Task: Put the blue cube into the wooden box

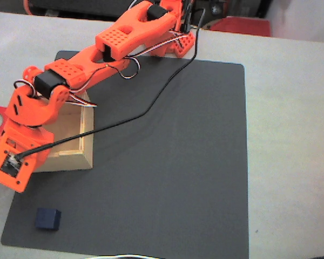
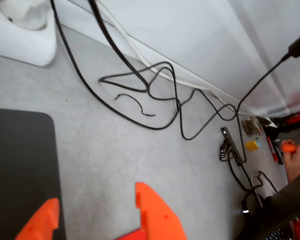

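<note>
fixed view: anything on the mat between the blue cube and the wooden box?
No. In the fixed view the dark mat between the blue cube and the wooden box is bare; the arm's orange head overhangs beside it.

My fixed view looks steeply down from above onto the dark mat (image 1: 178,162) and the pale tabletop (image 1: 291,135), fairly near. My wrist view rides behind the tool (image 2: 97,212), facing outward past the mat's edge (image 2: 20,165), which both views share.
</note>
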Motion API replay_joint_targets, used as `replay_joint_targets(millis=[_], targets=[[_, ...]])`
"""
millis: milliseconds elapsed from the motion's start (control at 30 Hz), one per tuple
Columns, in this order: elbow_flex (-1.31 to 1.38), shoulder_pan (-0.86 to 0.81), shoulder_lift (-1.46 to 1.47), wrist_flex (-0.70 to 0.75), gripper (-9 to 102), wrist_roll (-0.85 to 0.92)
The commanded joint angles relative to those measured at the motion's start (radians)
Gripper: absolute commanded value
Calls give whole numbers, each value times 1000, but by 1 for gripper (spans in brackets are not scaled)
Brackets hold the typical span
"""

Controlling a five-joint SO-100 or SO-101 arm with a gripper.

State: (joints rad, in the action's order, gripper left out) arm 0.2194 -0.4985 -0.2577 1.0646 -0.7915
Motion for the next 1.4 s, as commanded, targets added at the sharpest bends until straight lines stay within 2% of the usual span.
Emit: replay_joint_targets(millis=[0, 200, 467, 833, 933, 1167, 1367], targets=[[18, 32, -15, -15, 20, -11], [18, 121, 8, -26, 18, -23], [18, 169, 60, -181, 19, -103], [18, 110, 112, -322, 20, -149], [18, 87, 150, -356, 22, -230], [18, 38, 170, -308, 21, -365], [14, 37, 189, -405, 16, -423]])
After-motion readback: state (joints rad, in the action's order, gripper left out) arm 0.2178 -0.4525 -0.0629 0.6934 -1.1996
